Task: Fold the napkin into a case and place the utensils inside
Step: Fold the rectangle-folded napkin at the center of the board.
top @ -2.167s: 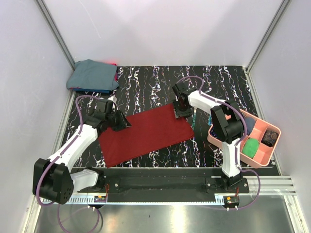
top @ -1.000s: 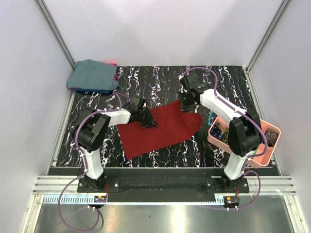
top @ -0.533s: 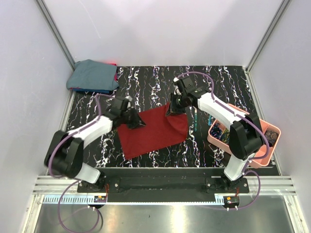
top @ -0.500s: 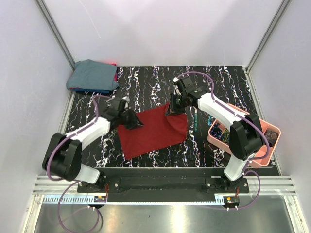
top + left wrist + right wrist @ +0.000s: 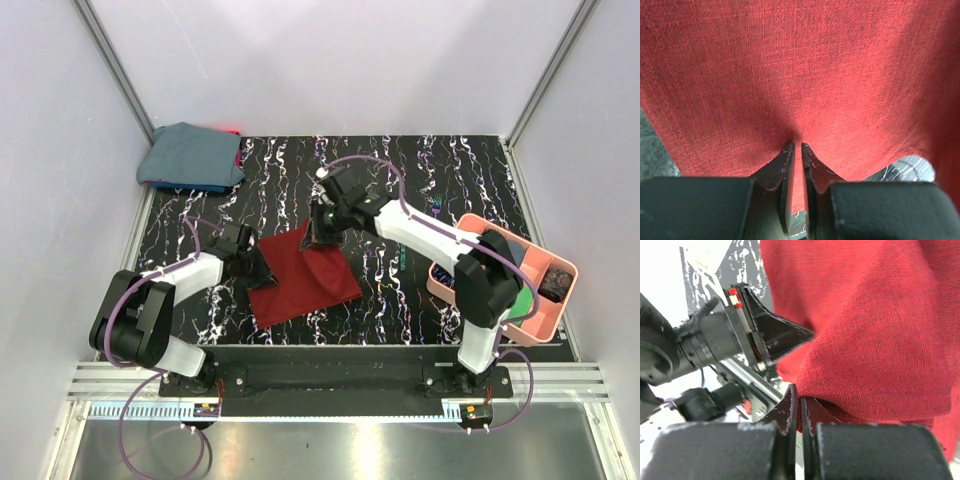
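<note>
The napkin lies on the table between our two tools, both clamped on it. Our left tool pinches its left edge, seemingly to anchor it. Our right tool nips a far edge raised over the cloth, so we judge a fold toward the left tool is in hand.

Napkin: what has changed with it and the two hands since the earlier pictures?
The right hand, pinching the right edge of the napkin, carried that edge leftward across the cloth, so the napkin is now folded over and narrower. The left hand came down and closed on the left edge. The blue-grey cloth bundle and the pink tray stayed put.
</note>
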Robot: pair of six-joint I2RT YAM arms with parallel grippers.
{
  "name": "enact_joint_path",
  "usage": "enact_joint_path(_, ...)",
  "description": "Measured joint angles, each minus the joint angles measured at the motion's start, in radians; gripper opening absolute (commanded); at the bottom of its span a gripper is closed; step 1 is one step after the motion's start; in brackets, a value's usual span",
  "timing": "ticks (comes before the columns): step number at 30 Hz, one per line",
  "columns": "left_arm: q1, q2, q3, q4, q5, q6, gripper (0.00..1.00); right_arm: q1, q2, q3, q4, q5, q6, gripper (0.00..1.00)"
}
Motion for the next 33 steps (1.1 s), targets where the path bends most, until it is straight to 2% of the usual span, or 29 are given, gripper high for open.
enact_joint_path(10,-0.002,-0.034,-0.010,-0.005,-0.023,0.005,0.14,0.045,0.185,0.021,0.110,-0.026,0.131,0.00)
enact_joint_path(18,0.071,-0.187,-0.032,-0.072,-0.050,0.027,0.13,0.059,0.192,0.022,0.130,-0.025,0.150,0.00)
enact_joint_path(25,0.100,-0.106,-0.081,-0.044,-0.030,0.029,0.10,0.068,0.192,0.022,0.158,-0.023,0.190,0.00)
enact_joint_path(33,0.096,-0.109,-0.102,0.013,-0.016,0.025,0.10,0.086,0.213,0.068,0.166,-0.024,0.208,0.00)
